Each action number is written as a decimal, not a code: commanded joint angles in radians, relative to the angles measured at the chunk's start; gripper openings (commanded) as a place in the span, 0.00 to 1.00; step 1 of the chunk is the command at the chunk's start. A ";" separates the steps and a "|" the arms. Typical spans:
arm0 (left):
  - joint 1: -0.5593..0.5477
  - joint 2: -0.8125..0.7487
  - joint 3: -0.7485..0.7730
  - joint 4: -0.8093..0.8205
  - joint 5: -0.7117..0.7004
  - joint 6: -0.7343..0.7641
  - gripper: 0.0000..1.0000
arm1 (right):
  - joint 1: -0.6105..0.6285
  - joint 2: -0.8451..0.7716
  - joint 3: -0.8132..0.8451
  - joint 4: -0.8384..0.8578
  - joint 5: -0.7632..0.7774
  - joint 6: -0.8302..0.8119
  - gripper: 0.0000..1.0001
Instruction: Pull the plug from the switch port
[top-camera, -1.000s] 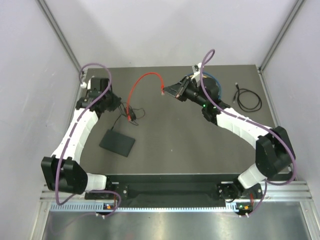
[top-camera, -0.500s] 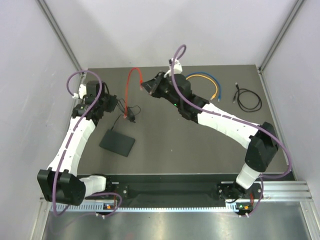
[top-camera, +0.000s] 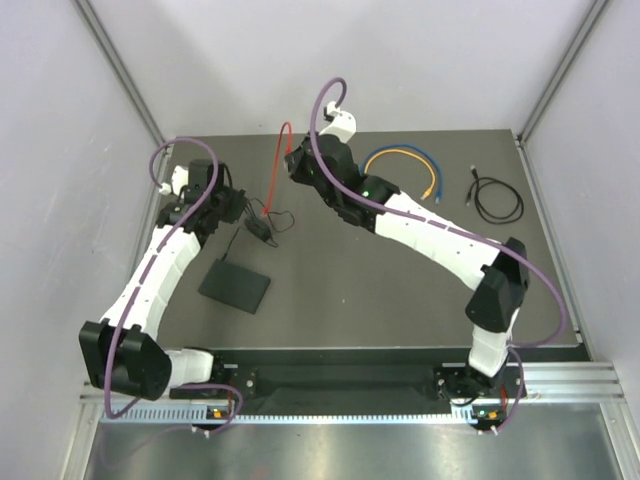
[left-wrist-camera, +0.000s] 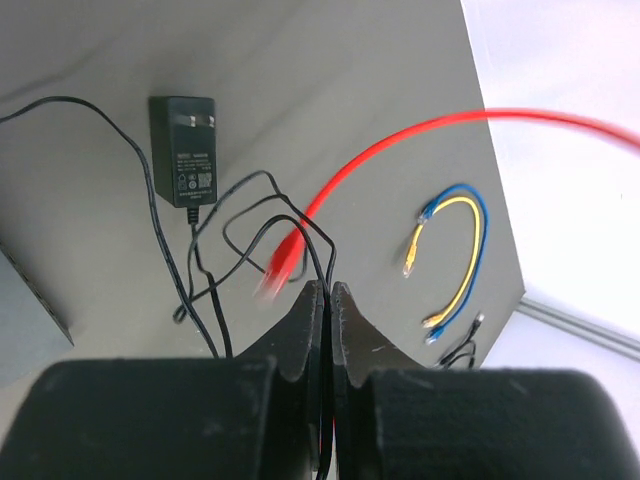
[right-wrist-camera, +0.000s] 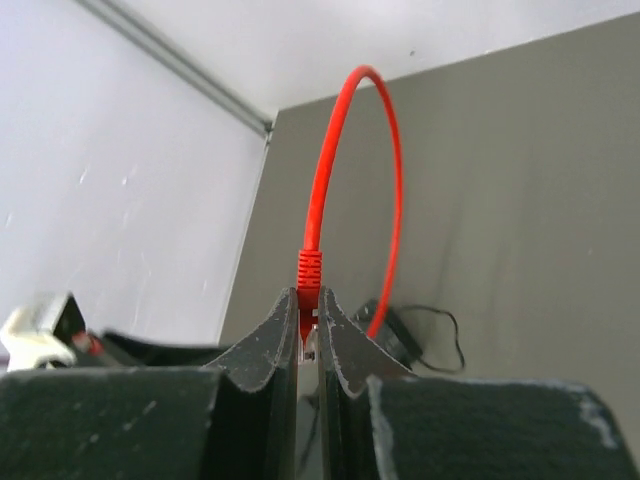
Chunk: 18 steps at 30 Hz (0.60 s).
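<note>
The switch is a flat black box lying on the mat in front of the left arm, with a black cord plugged into its back edge; its corner shows in the left wrist view. My right gripper is shut on one red plug of the red cable and holds it above the mat at the back. The cable's other red plug hangs free and blurred just past my left fingertips. My left gripper is shut on the thin black cord of the power adapter.
A yellow and blue cable lies at the back centre-right, also in the left wrist view. A coiled black cable lies at the back right. White walls stand close on the left, back and right.
My right gripper has swung left across the back of the table with the red plug, and the red cable now hangs steeply. My left gripper has stayed almost in place.
</note>
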 joint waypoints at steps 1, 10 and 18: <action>-0.017 -0.019 0.031 0.048 -0.054 0.034 0.00 | 0.022 0.054 0.171 -0.146 0.130 0.006 0.00; -0.016 -0.079 -0.029 0.038 -0.080 0.117 0.00 | -0.042 -0.056 0.074 -0.062 0.023 0.019 0.00; -0.004 0.024 0.092 0.047 -0.016 0.400 0.00 | -0.329 -0.234 -0.289 0.251 -0.430 -0.084 0.00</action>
